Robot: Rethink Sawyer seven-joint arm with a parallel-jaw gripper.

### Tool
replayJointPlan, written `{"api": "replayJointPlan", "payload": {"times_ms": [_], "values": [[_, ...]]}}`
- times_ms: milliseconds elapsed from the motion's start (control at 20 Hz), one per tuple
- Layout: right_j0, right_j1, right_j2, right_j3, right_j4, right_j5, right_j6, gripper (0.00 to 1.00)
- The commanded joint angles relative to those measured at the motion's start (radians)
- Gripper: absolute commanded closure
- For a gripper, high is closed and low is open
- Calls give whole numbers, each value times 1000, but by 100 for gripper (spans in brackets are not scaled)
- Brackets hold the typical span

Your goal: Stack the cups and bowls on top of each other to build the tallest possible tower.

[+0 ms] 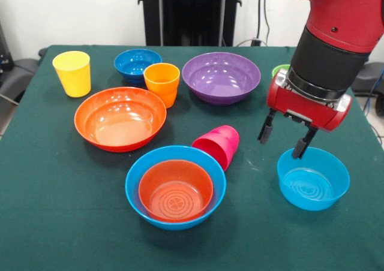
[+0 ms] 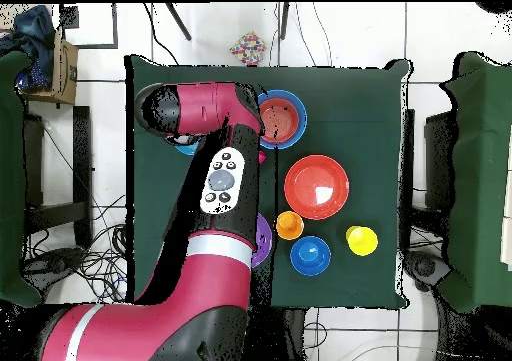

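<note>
Cups and bowls lie scattered on the green counter [image 1: 42, 223]. Left to right: yellow cup [image 1: 72, 73]; large orange bowl [image 1: 120, 118]; small orange bowl [image 1: 176, 190] nested in large light-blue bowl [image 1: 135, 193], probably the tower's base; tipped pink cup [image 1: 218, 145]; purple bowl [image 1: 221, 77]; tool [image 1: 287, 140], jaws parted, empty, above small light-blue bowl [image 1: 313, 178], likely the next pick. Overhead, the arm partly hides that bowl.
</note>
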Motion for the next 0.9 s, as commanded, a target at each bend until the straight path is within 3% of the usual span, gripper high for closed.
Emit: {"api": "replayJointPlan", "payload": {"times_ms": [50, 350, 750, 900], "values": [[22, 55, 36, 68, 28, -34, 224, 0], [20, 34, 19, 65, 32, 55, 152, 0], [37, -42, -11, 176, 32, 85, 135, 0], [28, -63, -8, 212, 12, 62, 78, 0]]}}
